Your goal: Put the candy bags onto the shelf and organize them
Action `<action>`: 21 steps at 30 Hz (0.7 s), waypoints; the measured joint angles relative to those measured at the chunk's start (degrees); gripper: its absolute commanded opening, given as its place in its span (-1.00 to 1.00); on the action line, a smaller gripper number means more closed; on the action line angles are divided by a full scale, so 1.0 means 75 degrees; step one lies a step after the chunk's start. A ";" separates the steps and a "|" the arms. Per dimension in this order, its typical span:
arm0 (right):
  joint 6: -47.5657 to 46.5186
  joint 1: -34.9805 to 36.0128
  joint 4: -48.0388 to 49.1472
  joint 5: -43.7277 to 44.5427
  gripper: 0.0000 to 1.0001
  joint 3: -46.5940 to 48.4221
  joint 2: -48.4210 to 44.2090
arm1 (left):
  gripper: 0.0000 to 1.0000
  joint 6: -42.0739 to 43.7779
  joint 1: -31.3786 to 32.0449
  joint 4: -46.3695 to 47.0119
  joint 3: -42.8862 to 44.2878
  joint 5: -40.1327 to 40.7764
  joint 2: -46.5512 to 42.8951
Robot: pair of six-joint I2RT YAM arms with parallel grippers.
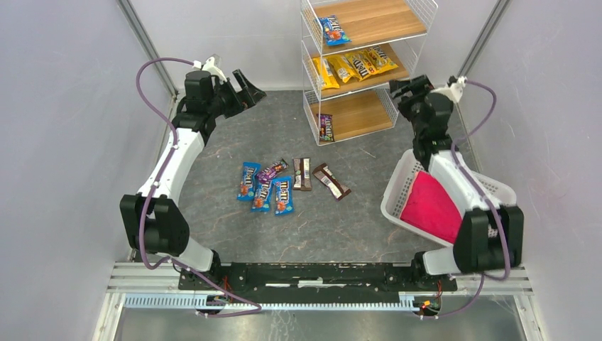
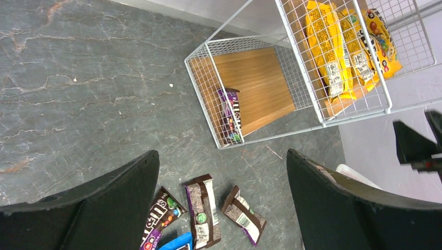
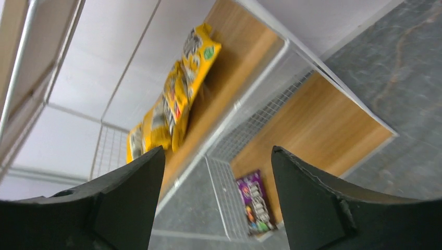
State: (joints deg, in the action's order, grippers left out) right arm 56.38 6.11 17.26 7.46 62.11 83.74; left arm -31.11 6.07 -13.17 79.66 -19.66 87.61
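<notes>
Now, fingers spread and empty, the right gripper faces yellow candy bags shelved just beyond them; next, probably, fetching a loose packet.

The wire shelf is standing at the far side of the table, carrying a blue candy bag on its top tier, yellow candy bags on its middle tier and a purple candy bag on its bottom tier. Six loose candy bags are lying mid-table. The left tool is hovering left of the shelf, and the right tool just beside its right side. A white lattice basket is holding a pink cloth.
</notes>
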 measured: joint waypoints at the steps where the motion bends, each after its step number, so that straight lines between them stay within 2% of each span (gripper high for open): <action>1: -0.0189 0.0003 0.0041 -0.0050 0.69 -0.0347 -0.0361 | 0.93 0.0000 0.0000 0.0000 0.0000 0.0000 0.0000; 2: -0.0522 0.0035 0.0044 -0.0137 0.71 -0.0962 -0.1003 | 0.93 0.0000 0.0000 0.0000 0.0000 -0.0003 0.0000; 5: -0.1177 0.0431 0.0122 -0.0230 0.70 -0.1734 -0.1763 | 0.93 -0.0006 0.0000 0.0009 0.0000 -0.0032 0.0000; 9: -0.2492 0.2226 -0.0099 -0.0519 0.70 -0.2398 -0.2122 | 0.94 -0.0012 0.0000 0.0017 -0.0006 -0.0052 0.0000; 15: -0.3771 0.5120 -0.0624 -0.0804 0.71 -0.2582 -0.1323 | 0.94 -0.0015 0.0000 0.0050 -0.0020 -0.0055 0.0000; 18: -0.3654 0.5896 -0.0539 -0.1282 0.68 -0.2655 -0.0565 | 0.94 -0.0015 0.0000 0.0061 -0.0023 -0.0055 0.0000; 21: -0.2888 0.6184 0.0312 -0.2031 0.63 -0.3104 0.0265 | 0.94 -0.0015 0.0000 0.0064 -0.0029 -0.0052 0.0000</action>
State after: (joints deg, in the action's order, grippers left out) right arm 34.72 52.49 19.59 -7.77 38.83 85.73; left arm -31.22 6.07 -12.69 79.44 -20.05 87.61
